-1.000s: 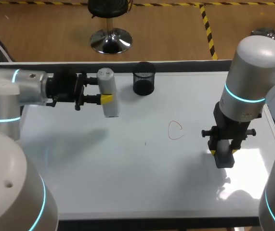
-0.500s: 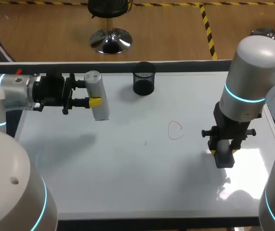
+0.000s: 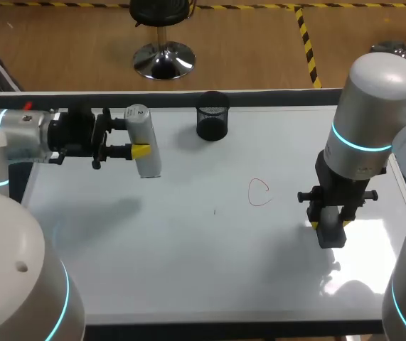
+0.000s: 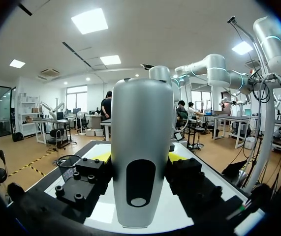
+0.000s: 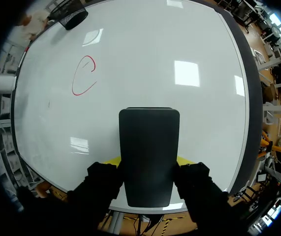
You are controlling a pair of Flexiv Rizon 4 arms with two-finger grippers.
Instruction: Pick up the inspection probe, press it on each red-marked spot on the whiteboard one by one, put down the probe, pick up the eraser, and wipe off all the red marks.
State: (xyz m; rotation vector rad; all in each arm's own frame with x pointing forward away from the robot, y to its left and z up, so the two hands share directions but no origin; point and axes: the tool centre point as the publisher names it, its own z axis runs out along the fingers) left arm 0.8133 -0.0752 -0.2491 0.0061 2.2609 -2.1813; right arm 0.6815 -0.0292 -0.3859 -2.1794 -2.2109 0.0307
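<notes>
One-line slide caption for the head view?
Left gripper holds the inspection probe, right gripper holds the eraser near one red mark on the whiteboard.

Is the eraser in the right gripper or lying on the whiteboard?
In the gripper. The right gripper has its fingers against both sides of the black rectangular eraser.

Head camera looks down on the whiteboard (image 3: 188, 270) from above and behind me. My left wrist camera faces level across it, my right straight down, close. All share the twelve-o'clock mesh cup (image 3: 212, 117).
</notes>
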